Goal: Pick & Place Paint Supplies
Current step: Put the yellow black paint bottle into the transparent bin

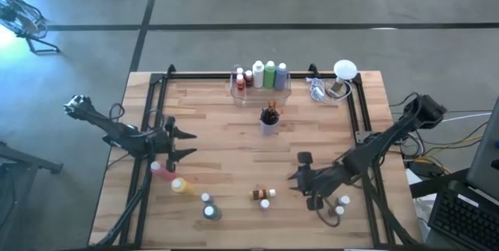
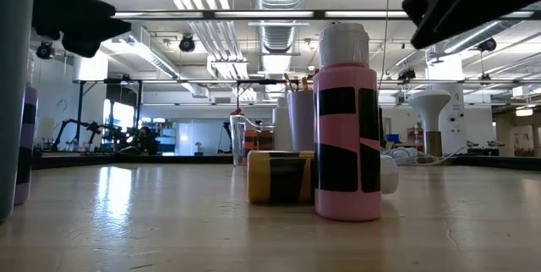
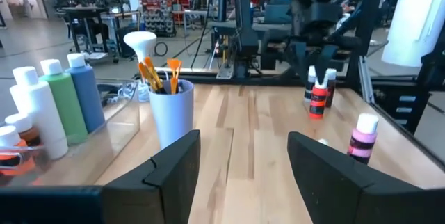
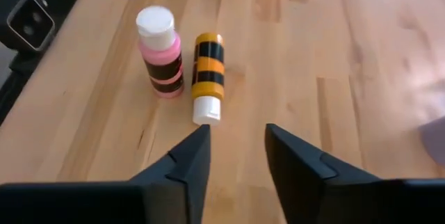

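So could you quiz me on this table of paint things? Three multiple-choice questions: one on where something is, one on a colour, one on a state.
1. Where do the brushes stand?
A. in a cup
B. flat on the wood
C. in the clear tray

2. What colour is the upright bottle before the right pincer?
A. green
B. pink
C. blue

3. How is the yellow bottle beside it?
A. standing
B. held up
C. lying on its side

Answers: 1 A, the brushes stick up from the pale cup. 2 B, pink body, white cap. 3 C, it lies flat on the table, cap towards the open pincer.
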Robot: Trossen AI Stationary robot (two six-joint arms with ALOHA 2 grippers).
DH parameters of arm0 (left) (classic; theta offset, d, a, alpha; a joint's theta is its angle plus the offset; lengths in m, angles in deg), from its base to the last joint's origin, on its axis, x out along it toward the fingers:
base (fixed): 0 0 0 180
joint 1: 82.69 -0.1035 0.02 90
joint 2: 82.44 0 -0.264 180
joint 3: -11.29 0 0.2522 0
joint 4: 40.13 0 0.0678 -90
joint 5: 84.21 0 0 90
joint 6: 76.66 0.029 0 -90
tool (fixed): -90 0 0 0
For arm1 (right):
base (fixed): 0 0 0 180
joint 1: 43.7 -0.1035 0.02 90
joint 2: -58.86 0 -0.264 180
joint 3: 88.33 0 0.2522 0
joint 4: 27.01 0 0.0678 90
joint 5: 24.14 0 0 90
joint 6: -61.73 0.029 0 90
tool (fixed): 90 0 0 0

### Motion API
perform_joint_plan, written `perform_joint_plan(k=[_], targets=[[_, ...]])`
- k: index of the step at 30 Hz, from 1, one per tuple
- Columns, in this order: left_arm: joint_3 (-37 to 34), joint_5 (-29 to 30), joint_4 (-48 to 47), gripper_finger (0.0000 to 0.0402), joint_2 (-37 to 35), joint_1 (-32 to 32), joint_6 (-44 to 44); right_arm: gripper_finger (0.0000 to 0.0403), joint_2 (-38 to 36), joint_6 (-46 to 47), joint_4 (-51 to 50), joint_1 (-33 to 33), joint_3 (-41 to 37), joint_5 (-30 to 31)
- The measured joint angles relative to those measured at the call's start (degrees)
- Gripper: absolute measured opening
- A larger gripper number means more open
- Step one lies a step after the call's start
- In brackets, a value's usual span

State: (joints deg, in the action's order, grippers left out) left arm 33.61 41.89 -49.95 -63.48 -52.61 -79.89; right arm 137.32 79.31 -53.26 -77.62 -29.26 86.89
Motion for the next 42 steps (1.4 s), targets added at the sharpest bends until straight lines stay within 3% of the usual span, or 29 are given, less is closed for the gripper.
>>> perform_joint_plan(k=[5,10,25,30,42], targets=[[-2.12,-0.02,-0.09,0.0223,0.01,0.02,0.01,0.018,6.81,-0.42,1.22,-0.26,2.48,0.08],[-2.34,-0.04,0.09,0.0223,0.04,0.02,0.0,0.0202,11.96,-3.02,4.05,-0.21,4.7,0.13],[-2.21,-0.02,0.46,0.0223,0.02,0.02,0.0,0.019,20.93,-2.97,7.87,0.61,7.31,-0.63],[-2.19,-0.03,0.58,0.0223,-0.03,0.02,0.0,0.0193,21.13,-2.29,11.66,2.53,6.02,-4.44],[-2.19,-0.02,0.83,0.0223,-0.04,0.02,0.02,0.0216,21.05,-0.99,18.64,3.86,2.57,-7.2]])
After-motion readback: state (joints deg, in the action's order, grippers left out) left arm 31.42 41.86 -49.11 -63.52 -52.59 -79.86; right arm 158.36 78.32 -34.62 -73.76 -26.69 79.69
